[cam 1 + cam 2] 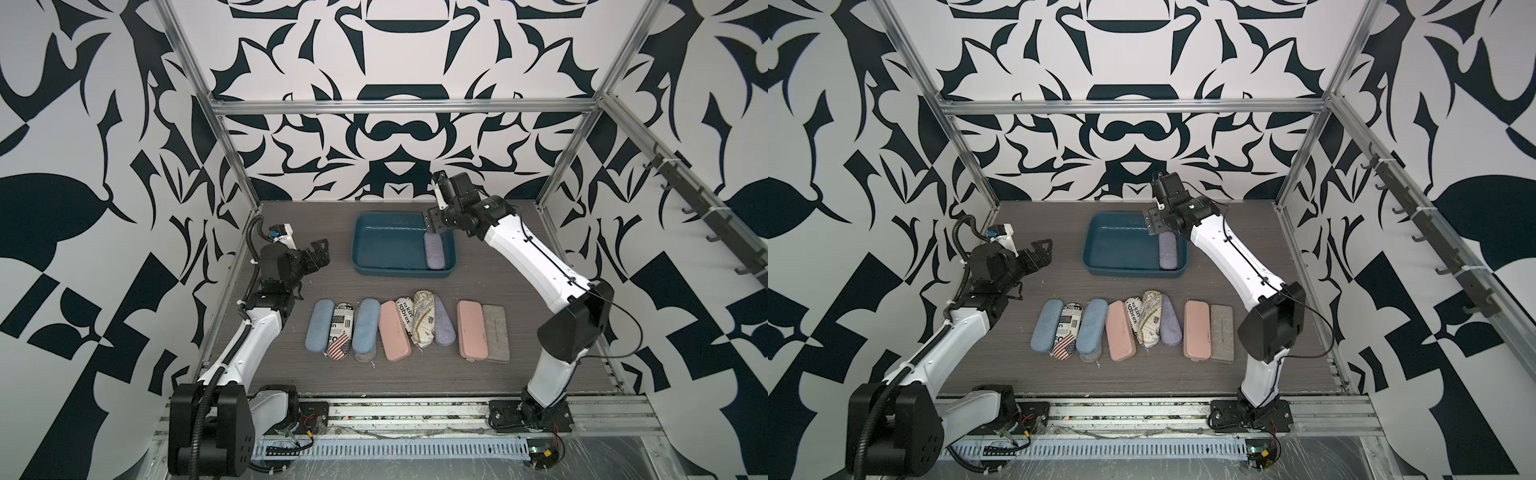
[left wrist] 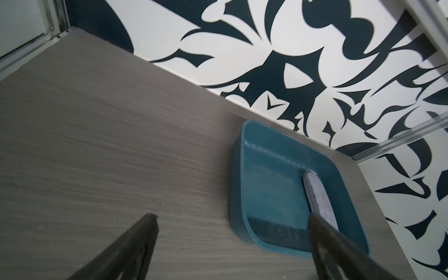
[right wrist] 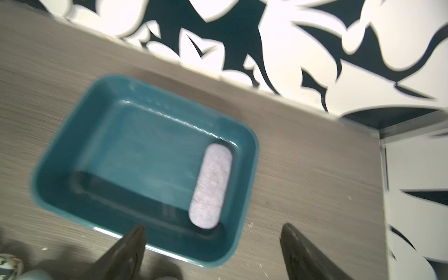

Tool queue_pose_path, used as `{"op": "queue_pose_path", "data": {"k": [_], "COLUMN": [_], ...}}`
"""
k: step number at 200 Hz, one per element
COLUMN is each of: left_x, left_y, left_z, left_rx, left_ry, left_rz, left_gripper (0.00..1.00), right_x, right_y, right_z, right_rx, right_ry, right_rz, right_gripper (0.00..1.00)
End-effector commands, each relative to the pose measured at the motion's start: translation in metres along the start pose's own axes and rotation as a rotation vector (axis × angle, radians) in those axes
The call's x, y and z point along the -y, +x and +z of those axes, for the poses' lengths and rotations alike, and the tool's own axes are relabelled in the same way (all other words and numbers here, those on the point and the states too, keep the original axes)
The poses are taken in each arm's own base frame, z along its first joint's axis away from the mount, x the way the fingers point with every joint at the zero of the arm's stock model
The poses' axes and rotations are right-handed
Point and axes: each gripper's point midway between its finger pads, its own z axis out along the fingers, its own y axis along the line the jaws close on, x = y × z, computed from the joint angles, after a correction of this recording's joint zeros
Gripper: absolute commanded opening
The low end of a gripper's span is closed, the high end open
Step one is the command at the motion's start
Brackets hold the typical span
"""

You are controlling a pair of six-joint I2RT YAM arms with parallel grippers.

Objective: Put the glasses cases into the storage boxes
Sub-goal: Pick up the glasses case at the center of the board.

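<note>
The dark teal storage box stands at the back of the table and holds one lavender glasses case along its right wall. My right gripper hangs open above that case, holding nothing. On the table in front lies a row of glasses cases: light blue, flag newspaper-print, light blue, pink, newspaper-print, map-print, lavender, pink, grey felt. My left gripper hovers open and empty left of the box.
A further grey case pokes out from under the second light blue one. Patterned walls and aluminium frame posts enclose the table on three sides. Bare tabletop lies between the left gripper and the row.
</note>
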Motion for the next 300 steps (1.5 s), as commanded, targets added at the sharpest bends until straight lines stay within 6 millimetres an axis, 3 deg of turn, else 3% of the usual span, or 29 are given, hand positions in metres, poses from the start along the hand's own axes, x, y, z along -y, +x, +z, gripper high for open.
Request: {"op": "queue_pose_path", "data": {"k": [1, 23, 57, 89, 101, 134, 187, 247, 256, 300], "left_x": [-0.023, -0.027, -0.035, -0.039, -0.043, -0.060, -0.078, -0.083, -0.082, -0.083], "left_y": [0.052, 0.080, 0.121, 0.144, 0.151, 0.179, 0.200, 0.219, 0.221, 0.223], "left_z": [-0.019, -0.035, -0.055, -0.068, -0.071, -0.079, -0.081, -0.072, -0.071, -0.066], "left_rx": [-0.253, -0.375, -0.516, -0.589, -0.616, -0.733, -0.791, -0.870, -0.877, -0.878], "left_ry": [-0.138, -0.172, -0.211, -0.295, -0.335, -0.449, -0.565, -0.612, -0.612, -0.630], "left_rz": [-0.091, -0.150, -0.199, -0.134, -0.109, -0.078, -0.064, -0.046, -0.043, -0.038], "left_gripper": [0.99, 0.99, 0.99, 0.98, 0.97, 0.96, 0.94, 0.86, 0.81, 0.77], "right_x": [0.004, 0.006, -0.001, -0.004, -0.013, -0.015, -0.006, -0.001, -0.001, 0.003], "right_y": [-0.002, 0.008, 0.019, 0.024, 0.026, 0.029, 0.036, 0.037, 0.037, 0.040], "right_z": [-0.013, -0.025, -0.021, -0.011, -0.009, -0.004, -0.005, -0.004, -0.003, 0.002], "right_rx": [0.118, 0.171, 0.180, 0.187, 0.187, 0.188, 0.191, 0.190, 0.190, 0.180], "right_ry": [-0.004, -0.023, -0.062, -0.067, -0.117, -0.143, -0.140, -0.146, -0.146, -0.146], "right_rz": [0.042, 0.065, 0.041, 0.010, -0.004, -0.009, 0.013, 0.026, 0.029, 0.040], "right_gripper": [0.90, 0.90, 0.90, 0.90, 0.89, 0.89, 0.88, 0.88, 0.88, 0.87]}}
